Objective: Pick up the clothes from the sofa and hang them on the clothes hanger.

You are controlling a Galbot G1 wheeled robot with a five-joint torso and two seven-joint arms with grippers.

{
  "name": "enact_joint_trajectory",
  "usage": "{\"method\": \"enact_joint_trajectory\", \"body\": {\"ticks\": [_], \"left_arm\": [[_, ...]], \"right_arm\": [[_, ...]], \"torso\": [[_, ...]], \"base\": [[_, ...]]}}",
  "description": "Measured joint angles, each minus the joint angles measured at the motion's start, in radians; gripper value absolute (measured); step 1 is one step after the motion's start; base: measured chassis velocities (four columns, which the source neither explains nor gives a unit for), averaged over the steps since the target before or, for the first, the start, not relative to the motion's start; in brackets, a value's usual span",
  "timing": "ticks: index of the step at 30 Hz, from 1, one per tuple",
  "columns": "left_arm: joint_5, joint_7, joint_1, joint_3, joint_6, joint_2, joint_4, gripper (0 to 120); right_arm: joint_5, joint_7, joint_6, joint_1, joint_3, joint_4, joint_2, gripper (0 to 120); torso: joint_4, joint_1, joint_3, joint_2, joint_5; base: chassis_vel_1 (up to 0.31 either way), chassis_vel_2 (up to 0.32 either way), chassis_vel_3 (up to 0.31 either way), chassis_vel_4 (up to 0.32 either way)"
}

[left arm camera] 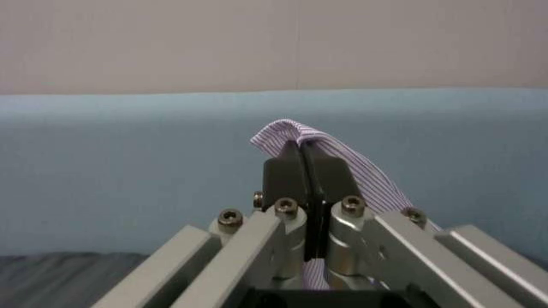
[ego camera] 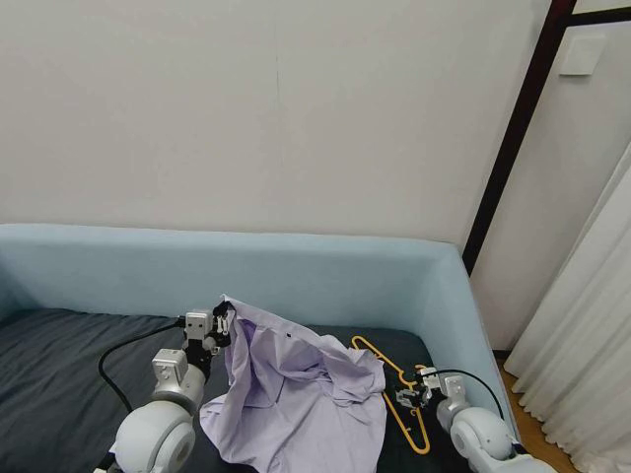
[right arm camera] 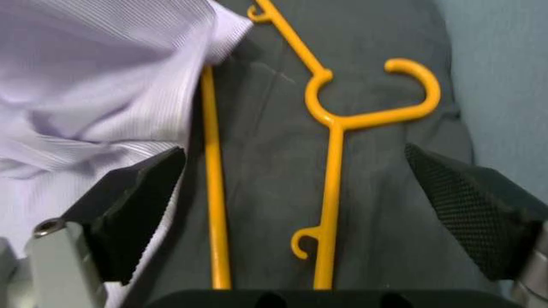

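Our left end effector, clamped on an edge of the shirt, holds it over the sofa. Our right end effector, spread apart, hovers over the hanger at the shirt's three o'clock; we should centre on one bar before closing.

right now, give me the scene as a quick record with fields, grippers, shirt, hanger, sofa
left gripper: jaws shut on an edge of the shirt, holding it up in front of the sofa back
right gripper: jaws open, above the hanger, one on each side of its bars
shirt: lilac, striped, one edge lifted, the rest bunched on the seat, lying over part of the hanger's long bar
hanger: yellow, flat on the seat, beside the shirt on the robot's right
sofa: light blue back, dark seat
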Motion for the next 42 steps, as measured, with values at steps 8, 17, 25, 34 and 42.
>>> {"method": "enact_joint_trajectory", "body": {"ticks": [8, 17, 25, 34, 42], "left_arm": [[0.006, -0.001, 0.028, -0.015, -0.006, 0.000, -0.022, 0], [0.010, -0.006, 0.026, -0.018, -0.008, -0.002, -0.027, 0], [0.009, -0.007, 0.002, -0.005, -0.008, -0.009, -0.009, 0], [0.005, -0.011, -0.023, 0.004, -0.008, -0.006, 0.009, 0], [0.005, -0.012, -0.042, 0.017, -0.008, -0.009, 0.022, 0]], "right_arm": [[-0.078, -0.036, 0.024, 0.035, 0.000, -0.113, 0.039, 89], [-0.152, -0.073, 0.109, 0.061, 0.007, -0.244, 0.074, 52], [-0.192, -0.074, 0.119, 0.059, 0.002, -0.278, 0.096, 26], [-0.200, -0.067, 0.119, 0.062, 0.002, -0.291, 0.104, 10], [-0.177, -0.041, 0.148, 0.066, 0.007, -0.264, 0.096, 4]], "torso": [[-0.0001, 0.000, 0.000, 0.000, -0.0001], [-0.0002, 0.000, 0.000, 0.000, 0.0001], [-0.0002, 0.000, 0.000, 0.000, 0.0000], [0.0000, 0.000, 0.000, 0.000, 0.0000], [-0.0002, 0.000, 0.000, 0.000, 0.0001]], "base": [[0.000, 0.000, 0.000, 0.000], [0.000, 0.000, 0.000, 0.000], [0.000, 0.000, 0.000, 0.000], [0.000, 0.000, 0.000, 0.000], [0.000, 0.000, 0.000, 0.000]]}}
